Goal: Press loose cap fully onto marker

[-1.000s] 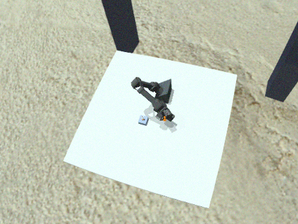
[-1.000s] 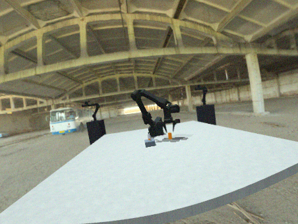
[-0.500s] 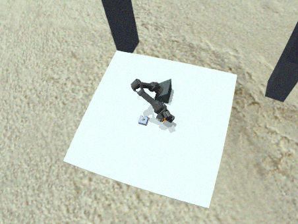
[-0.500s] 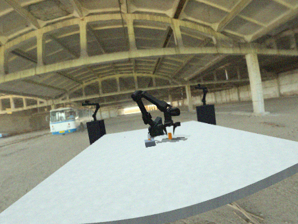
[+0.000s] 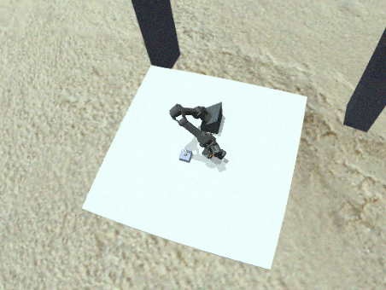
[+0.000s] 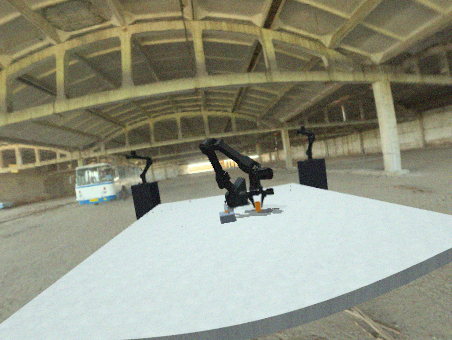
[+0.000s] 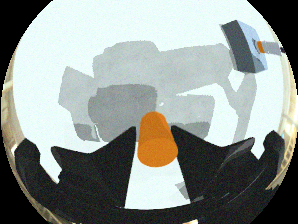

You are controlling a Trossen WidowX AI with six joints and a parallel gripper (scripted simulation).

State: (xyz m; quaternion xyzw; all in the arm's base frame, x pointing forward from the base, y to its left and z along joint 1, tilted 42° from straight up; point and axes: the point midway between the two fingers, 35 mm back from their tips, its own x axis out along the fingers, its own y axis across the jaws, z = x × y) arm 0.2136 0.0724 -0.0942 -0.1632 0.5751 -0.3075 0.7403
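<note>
The orange cap (image 5: 213, 155) (image 6: 258, 207) (image 7: 157, 150) stands upright on the table. My gripper (image 5: 216, 154) (image 6: 257, 203) (image 7: 154, 129) points down around it, with a finger on each side. The fingers are partly open. In the wrist view a thin gap shows at the cap's left side; the right finger is very close to it or touching. The blue-grey holder block (image 5: 184, 158) (image 6: 228, 218) (image 7: 243, 49) stands apart from the cap, at the upper right in the wrist view. The marker (image 6: 226, 209) (image 7: 272, 48) stands upright in it, grey with an orange part low down and a dark tip.
The arm's dark base (image 5: 212, 121) stands on the white table (image 5: 171, 200) (image 6: 210, 270) behind the cap and the holder block. The arm's shadow falls around the cap and toward the block. Dark pedestals (image 5: 158, 38) (image 6: 146, 199) stand beyond the table's edges.
</note>
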